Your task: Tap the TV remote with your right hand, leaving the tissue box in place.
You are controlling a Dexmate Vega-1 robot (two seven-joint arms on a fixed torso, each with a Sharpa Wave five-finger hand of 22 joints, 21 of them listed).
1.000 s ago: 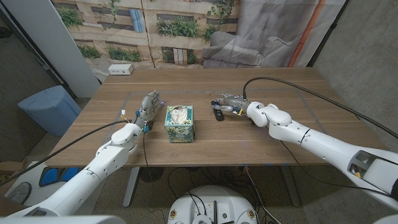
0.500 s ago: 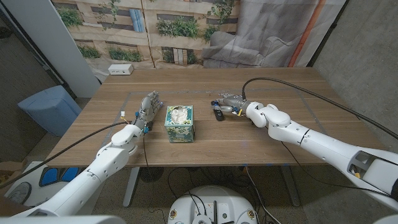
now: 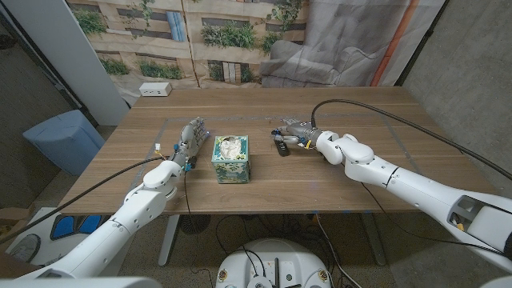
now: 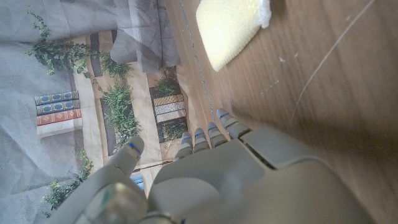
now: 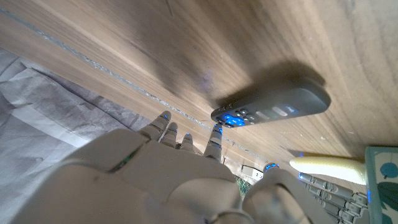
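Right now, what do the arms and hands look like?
Both arms have glossy white rounded shells with thick black cables trailing from them. The left hand and right hand are grey, metallic-looking, with segmented fingers; blue accents show at the right hand's fingertips.

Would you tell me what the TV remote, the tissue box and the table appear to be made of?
TV remote: likely dark matte plastic, with small moulded buttons.
Tissue box: probably printed cardboard, teal pattern, tissue showing on top.
Table: wood or wood-look laminate; brown grain lines, low sheen.

A lab test space: a printed backdrop (image 3: 200, 36) of shelves and plants hangs at the top, beside bare concrete wall (image 3: 472, 72) at right.
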